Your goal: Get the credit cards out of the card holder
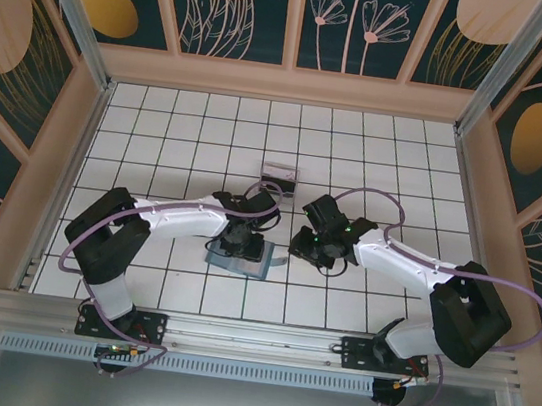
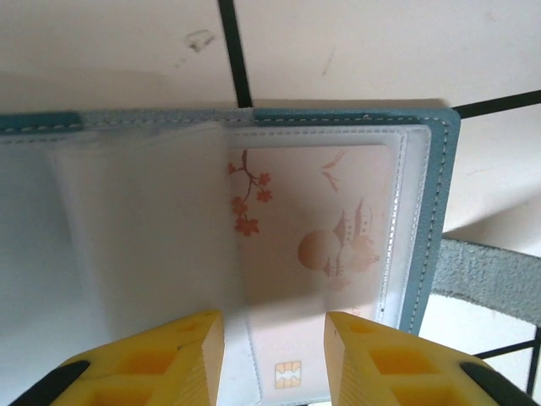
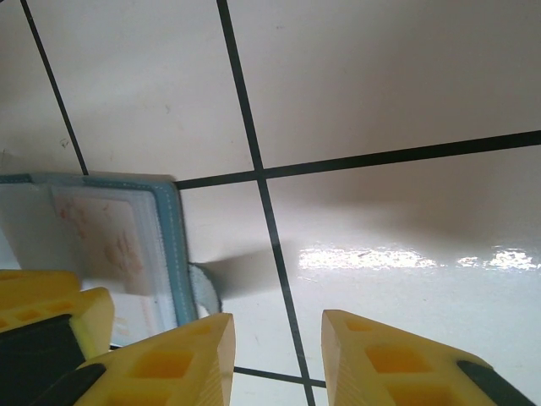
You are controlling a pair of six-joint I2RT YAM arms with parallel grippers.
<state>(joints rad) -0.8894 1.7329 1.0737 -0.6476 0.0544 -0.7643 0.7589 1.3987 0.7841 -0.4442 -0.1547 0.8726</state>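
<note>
Card holder (image 1: 240, 257) lies open on tiles under left gripper (image 2: 272, 340). Its jaws are parted and empty, straddling blossom-print card (image 2: 313, 245) in clear sleeve (image 2: 144, 237). Pinch chip end only, then draw straight out. Right gripper (image 3: 275, 338), parted and empty just beside holder: pin cover first.

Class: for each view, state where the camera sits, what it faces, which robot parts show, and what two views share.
Top external: above and behind the arms, looking down on the table; both arms, left gripper, right gripper.
Left wrist: on the left arm, facing down at the open card holder and a card; its yellow fingers.
Right wrist: on the right arm, facing down at tiles; its yellow fingers.
Shared: both wrist views show the card holder's corner and that card.
</note>
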